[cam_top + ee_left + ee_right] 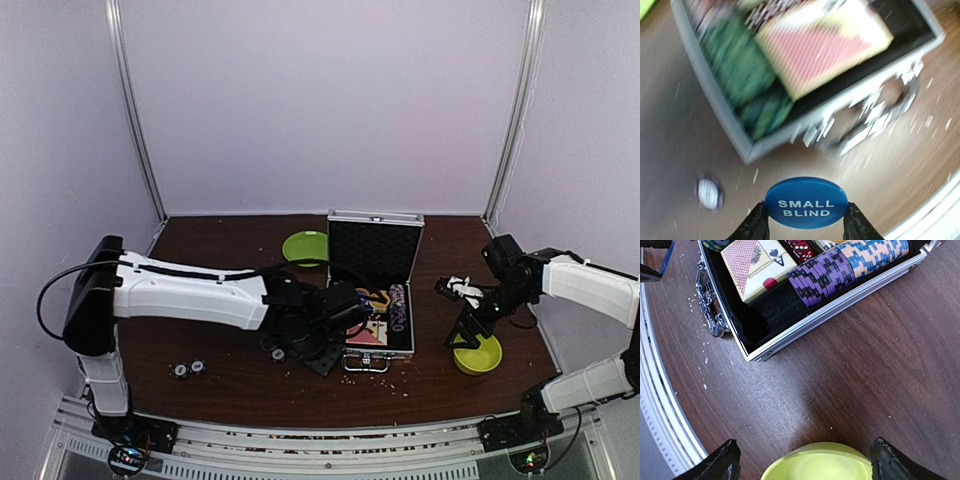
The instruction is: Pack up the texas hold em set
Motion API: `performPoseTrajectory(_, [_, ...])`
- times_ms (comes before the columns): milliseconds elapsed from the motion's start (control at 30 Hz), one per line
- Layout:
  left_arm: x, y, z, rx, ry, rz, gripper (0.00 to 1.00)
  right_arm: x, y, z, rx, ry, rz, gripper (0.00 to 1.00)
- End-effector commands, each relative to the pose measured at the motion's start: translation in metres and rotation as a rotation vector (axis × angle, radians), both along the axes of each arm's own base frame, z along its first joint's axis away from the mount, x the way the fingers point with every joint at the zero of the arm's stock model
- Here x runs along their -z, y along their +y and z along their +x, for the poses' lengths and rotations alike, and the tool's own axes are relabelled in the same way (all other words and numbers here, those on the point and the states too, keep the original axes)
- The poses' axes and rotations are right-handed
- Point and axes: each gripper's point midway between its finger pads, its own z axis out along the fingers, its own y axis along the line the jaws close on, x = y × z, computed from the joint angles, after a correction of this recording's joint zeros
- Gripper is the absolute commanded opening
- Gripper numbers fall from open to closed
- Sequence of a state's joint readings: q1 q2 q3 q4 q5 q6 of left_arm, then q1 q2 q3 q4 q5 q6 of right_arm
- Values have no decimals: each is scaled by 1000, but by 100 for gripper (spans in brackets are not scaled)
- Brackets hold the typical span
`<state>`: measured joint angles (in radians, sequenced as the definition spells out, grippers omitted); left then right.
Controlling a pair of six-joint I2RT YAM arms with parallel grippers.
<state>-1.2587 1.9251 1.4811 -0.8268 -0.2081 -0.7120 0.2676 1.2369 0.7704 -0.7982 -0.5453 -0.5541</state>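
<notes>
**Texas hold em set: case open, one disc in the left gripper**

Your table (230, 390) carries the silver case (372, 250) at its middle, lid upright, black-lined tray facing you. A flat green plate (305, 247) lies just left of the lid. The yellow-green bowl (478, 355) sits to the case's right.

Inside the tray you have a card deck (757, 265) with a pink back, a row of purple chips (822, 277) running into blue-and-orange chips (875, 255), red dice (800, 247), and green chips (735, 65), blurred.

Your left gripper (806, 220) is closed edge-on around the blue "SMALL BLIND" disc (806, 202), above the table just outside the case's front wall. Your right gripper (802, 462) hangs over the bowl with its fingers spread wide, holding nothing.

A small white disc (708, 192) lies on the table beside the case, and two small round pieces (188, 369) lie well to the left.
</notes>
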Motion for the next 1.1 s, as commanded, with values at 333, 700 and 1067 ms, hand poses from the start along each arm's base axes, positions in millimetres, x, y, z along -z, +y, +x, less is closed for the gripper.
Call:
performPoseTrajectory(333, [-5,-81,139,-40,-146,-117,43,-6,0,4,-1,-9,2,90])
performPoseTrajectory(700, [17,-95,179,-83,-142,-194,43,-2,0,3,-3,4,-4,90])
performPoseTrajectory(1067, [32,-88,188,-132,-122,-187,44,-2,0,4,-4,7,-5,90])
